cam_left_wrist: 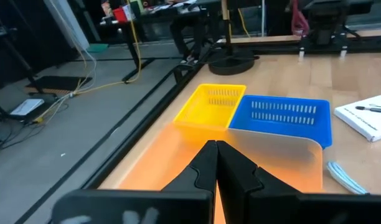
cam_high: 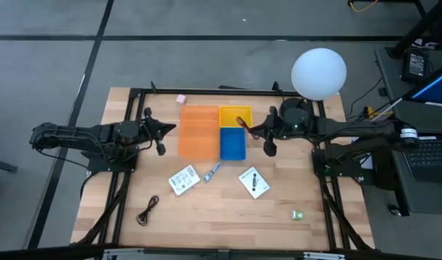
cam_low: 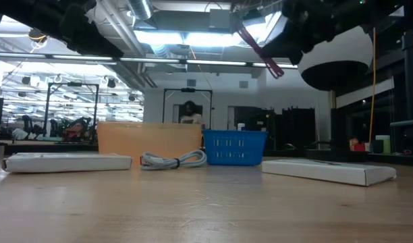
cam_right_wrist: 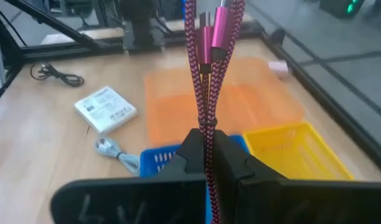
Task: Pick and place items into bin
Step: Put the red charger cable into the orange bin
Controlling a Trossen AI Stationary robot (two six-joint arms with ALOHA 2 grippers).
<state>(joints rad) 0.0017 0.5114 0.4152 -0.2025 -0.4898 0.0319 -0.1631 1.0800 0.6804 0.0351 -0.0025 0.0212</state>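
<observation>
Wooden table (cam_high: 206, 209), red cable (cam_right_wrist: 206, 93) in right pincer (cam_right_wrist: 207, 152)

Wooden table (cam_high: 228, 213): bins (cam_high: 211, 132), cards (cam_high: 183, 180), cables (cam_high: 147, 211)

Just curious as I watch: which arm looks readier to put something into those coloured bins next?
The right. Its end effector is shut on the red cable, hanging over the yellow bin and blue bin. The left end effector is shut and empty beside the orange bin.
</observation>
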